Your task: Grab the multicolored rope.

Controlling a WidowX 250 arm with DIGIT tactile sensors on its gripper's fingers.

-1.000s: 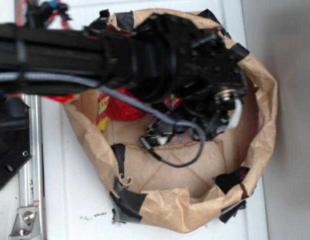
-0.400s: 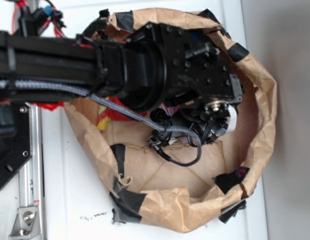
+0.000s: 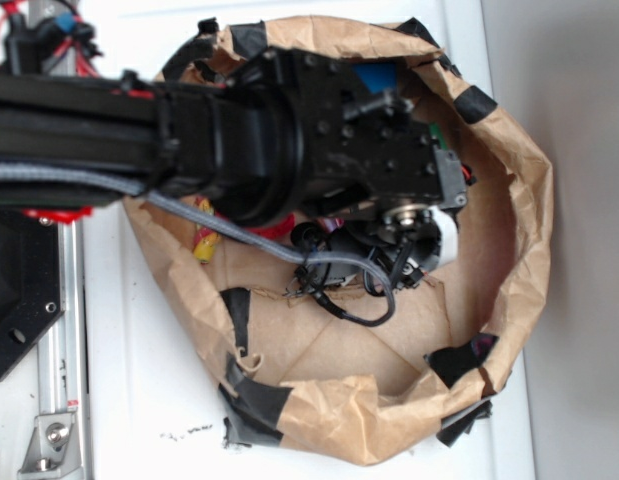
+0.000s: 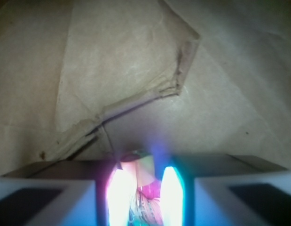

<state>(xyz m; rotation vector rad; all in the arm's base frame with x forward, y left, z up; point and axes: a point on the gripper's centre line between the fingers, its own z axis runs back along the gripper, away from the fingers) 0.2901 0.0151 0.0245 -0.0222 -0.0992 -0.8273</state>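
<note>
Reaching down into the paper bag (image 3: 509, 250), my arm (image 3: 139, 130) crosses in from the left in the exterior view and its black bulk hides most of what lies inside. From that view my gripper (image 3: 409, 262) sits low over the bag's floor, with a grey cable (image 3: 339, 262) looping beside it, and the fingers themselves are lost in the dark clutter.

The wrist view shows more. My gripper (image 4: 143, 193) has its jaws drawn close together, two glowing finger pads (image 4: 169, 197) standing narrow apart at the bottom edge. Wedged between them is a bit of pink, red and pale strands, which I take for the rope (image 4: 144, 195); it is washed out by the glare, so I cannot make out its shape, but the jaws look clamped on it. Beyond the fingers is only creased brown paper, with a folded seam (image 4: 150, 96) running across the bag's floor.

Back in the exterior view, a scrap of yellow and red (image 3: 204, 240) shows by the bag's left wall, under my arm; I cannot tell what it is. Black tape (image 3: 251, 395) patches the bag's rim.
</note>
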